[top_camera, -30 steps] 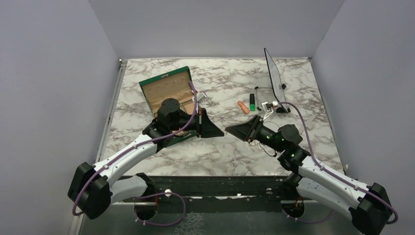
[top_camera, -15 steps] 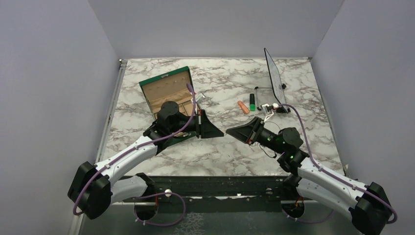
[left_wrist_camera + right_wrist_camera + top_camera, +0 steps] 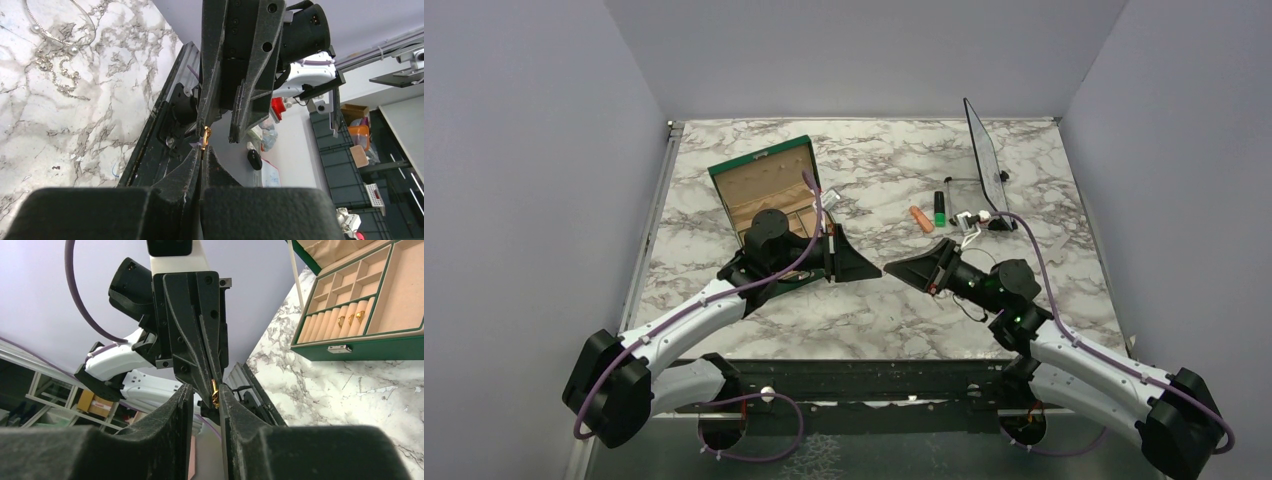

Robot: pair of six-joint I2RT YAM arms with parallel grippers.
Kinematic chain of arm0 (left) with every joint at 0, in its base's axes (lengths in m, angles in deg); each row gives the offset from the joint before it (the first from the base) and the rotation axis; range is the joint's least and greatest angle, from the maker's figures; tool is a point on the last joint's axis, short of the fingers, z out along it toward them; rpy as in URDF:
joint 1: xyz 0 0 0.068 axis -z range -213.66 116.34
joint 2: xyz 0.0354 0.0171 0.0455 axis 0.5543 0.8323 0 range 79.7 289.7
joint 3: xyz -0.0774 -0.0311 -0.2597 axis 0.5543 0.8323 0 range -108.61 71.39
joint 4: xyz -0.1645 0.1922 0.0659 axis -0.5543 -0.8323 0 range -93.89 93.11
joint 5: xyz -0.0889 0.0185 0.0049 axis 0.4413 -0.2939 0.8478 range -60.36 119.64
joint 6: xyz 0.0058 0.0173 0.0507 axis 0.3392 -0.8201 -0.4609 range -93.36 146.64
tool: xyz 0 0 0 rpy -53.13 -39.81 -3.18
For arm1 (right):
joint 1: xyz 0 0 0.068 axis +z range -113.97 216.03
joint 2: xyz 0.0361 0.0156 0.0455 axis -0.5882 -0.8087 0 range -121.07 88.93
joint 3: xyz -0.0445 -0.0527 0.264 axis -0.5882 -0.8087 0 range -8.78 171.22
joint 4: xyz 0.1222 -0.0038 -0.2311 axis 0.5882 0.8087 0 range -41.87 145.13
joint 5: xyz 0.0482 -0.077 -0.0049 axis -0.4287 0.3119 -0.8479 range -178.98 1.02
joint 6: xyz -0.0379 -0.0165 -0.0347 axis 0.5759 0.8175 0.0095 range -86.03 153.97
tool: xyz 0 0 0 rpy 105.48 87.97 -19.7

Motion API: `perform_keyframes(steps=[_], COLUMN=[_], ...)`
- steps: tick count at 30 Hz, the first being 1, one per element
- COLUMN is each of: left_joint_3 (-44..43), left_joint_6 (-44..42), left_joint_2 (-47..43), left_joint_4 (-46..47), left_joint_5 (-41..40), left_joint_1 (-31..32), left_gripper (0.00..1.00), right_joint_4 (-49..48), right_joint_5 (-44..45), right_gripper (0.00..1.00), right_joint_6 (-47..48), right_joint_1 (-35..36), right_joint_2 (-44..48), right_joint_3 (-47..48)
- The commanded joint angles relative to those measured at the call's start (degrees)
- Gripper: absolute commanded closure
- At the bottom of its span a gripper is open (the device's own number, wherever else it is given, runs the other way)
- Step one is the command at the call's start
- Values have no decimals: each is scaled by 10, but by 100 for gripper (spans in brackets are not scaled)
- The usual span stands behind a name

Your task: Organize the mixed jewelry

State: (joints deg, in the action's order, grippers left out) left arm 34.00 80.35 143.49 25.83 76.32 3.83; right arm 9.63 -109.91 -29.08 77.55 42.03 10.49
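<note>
While the left gripper (image 3: 201, 150) pinches a small gold ring (image 3: 206, 135) at its closed tips, the right gripper (image 3: 206, 389) stands narrowly open around that ring, in the air beside the green box (image 3: 350, 347); more gold pieces (image 3: 351, 318) sit in the box's ring rolls, and a silvery chain (image 3: 55, 75) lies outside it

Soft, even overhead light, faint shadows on the marble table (image 3: 874, 310); wrist views blur close foreground.
</note>
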Motion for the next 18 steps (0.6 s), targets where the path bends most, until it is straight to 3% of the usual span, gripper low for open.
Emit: perform_keyframes(steps=[1, 6, 10, 13, 18], left_joint_3=[13, 18, 22, 26, 52], left_joint_6=[12, 22, 27, 28, 28], left_joint_2=[-9, -6, -7, -9, -41], left_joint_4=[30, 40, 43, 44, 37], left_joint_5=[-21, -20, -21, -24, -54], left_joint_1=[-5, -7, -10, -13, -40], left_gripper=[100, 100, 100, 100, 63], right_joint_4=[-24, -8, 15, 48, 146], right_joint_5=[-20, -24, -22, -17, 0], right_gripper=[73, 81, 98, 99, 99], right_joint_6=[0, 4, 4, 12, 50], right_joint_1=[-1, -1, -1, -1, -1], right_joint_2=[2, -8, -12, -15, -29], right_joint_3=[3, 13, 23, 39, 87])
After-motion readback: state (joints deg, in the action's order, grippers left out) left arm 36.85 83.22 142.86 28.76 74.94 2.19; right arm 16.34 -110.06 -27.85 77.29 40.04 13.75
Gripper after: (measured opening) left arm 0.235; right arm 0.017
